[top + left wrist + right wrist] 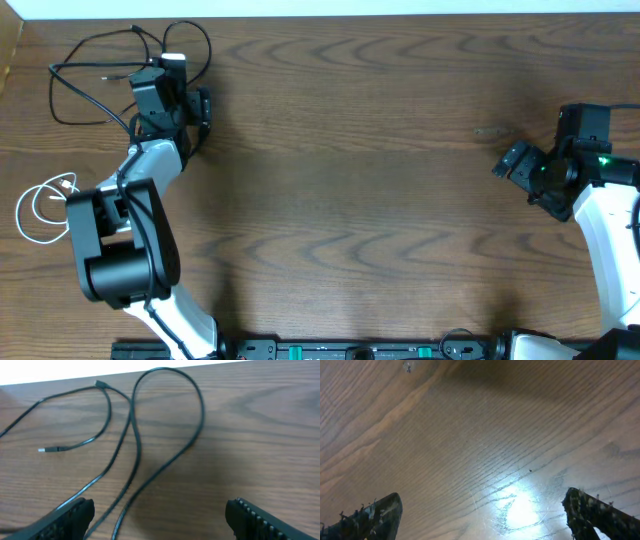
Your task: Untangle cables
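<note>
A black cable (75, 60) lies in loose crossing loops at the table's far left corner. In the left wrist view the black cable (200, 415) shows one big loop and two free plug ends. My left gripper (168, 72) is over it, open; its jaws (160, 520) straddle two strands that run close to the left finger, gripping nothing. A thin white cable (35, 210) lies coiled by itself at the left edge, beside the left arm's base. My right gripper (520, 180) is open and empty over bare wood at the right, as its own view (482, 515) shows.
The wooden table (350, 180) ends close behind the black cable at the far edge (60, 377). The left arm's body (120, 240) stands between the white cable and the table's middle. A small dark mark (490, 131) is near the right gripper.
</note>
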Controlling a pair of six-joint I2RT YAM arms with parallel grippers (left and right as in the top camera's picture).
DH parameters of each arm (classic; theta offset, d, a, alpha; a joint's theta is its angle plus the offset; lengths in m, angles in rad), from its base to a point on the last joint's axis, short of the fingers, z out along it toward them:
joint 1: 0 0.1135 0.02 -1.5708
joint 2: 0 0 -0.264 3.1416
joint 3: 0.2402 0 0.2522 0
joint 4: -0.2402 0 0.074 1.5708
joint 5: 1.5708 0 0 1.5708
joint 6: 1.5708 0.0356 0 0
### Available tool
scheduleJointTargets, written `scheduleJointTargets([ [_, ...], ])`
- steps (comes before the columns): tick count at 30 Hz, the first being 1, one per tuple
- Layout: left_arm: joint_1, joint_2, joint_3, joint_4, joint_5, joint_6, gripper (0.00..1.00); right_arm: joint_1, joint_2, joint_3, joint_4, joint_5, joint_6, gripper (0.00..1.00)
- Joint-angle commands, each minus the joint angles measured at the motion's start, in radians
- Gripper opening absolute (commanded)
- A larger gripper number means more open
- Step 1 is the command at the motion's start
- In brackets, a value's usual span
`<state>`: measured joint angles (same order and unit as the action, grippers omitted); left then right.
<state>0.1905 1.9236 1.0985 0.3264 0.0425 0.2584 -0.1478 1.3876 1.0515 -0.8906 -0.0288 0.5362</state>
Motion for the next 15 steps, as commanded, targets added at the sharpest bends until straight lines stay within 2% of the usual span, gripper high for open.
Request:
scheduleJointTargets([
  [1,0.043,0.021,0.012,0.077,-0.014,-0.007,0.88,-0.01,0.0,-0.001,0.0,0.011,-0.014,0.99],
  [4,0.08,0.021,0.033,0.133,-0.013,-0.092,0.89,-0.01,0.0,-0.001,0.0,0.011,-0.014,1.0],
  [6,0.103,0.021,0.07,0.093,-0.004,-0.148,0.89,-0.01,0.0,-0.001,0.0,0.011,-0.014,0.99],
  [11,0.159,0.024,0.272,-0.231,0.185,-0.159,0.9,-0.01,0.0,-0.001,0.0,0.011,-0.014,0.99],
  [15,0.175,0.024,0.449,-0.416,0.212,-0.153,0.9,-0.01,0.0,-0.001,0.0,0.011,-0.014,0.99],
])
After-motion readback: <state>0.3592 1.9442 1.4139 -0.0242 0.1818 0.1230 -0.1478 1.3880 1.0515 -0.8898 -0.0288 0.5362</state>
